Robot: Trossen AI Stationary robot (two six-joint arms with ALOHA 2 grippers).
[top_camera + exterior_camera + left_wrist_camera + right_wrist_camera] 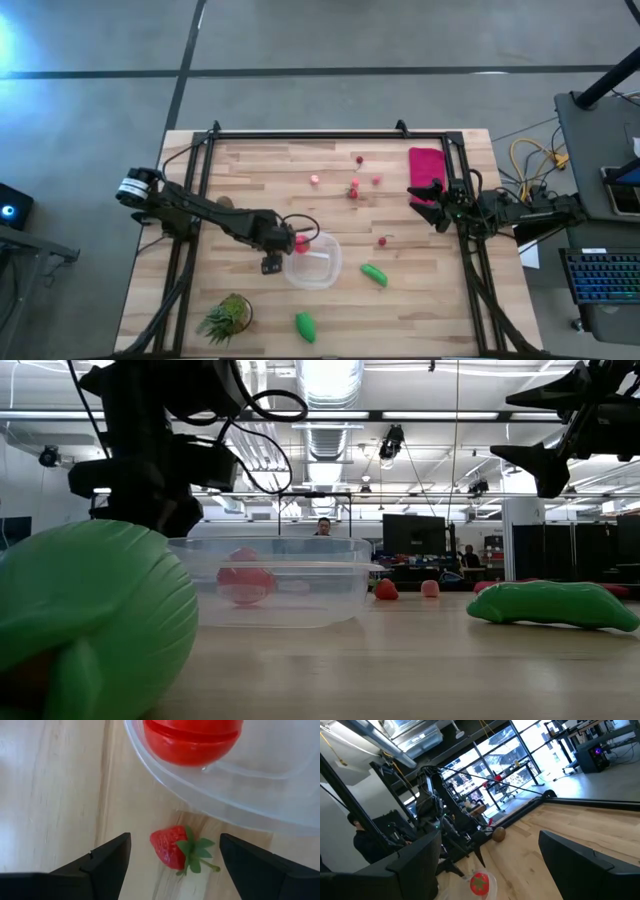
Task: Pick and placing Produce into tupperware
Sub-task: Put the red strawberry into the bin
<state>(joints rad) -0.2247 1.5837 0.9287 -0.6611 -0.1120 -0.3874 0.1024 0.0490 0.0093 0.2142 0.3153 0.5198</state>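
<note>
My left gripper (284, 244) (175, 839) hangs open beside the clear tupperware (314, 264) (270, 582), on its left side. A red strawberry (172, 848) lies on the table between the fingers, untouched, just outside the container's rim (165, 785). The red tomato (302, 241) (192, 740) rests inside the tupperware. Small red berries (353, 188) lie scattered farther back. One green piece (374, 274) lies right of the container and another (305, 326) near the front edge. A brown piece (225, 203) sits by the left arm. My right gripper (432, 196) (490, 840) waits open at the right side.
A flat red cloth (428, 166) lies at the far right, by the right gripper. A spiky potted plant (228, 316) stands at the near left corner. A black frame (330, 136) runs along the table's far and side edges. People stand in the room beyond.
</note>
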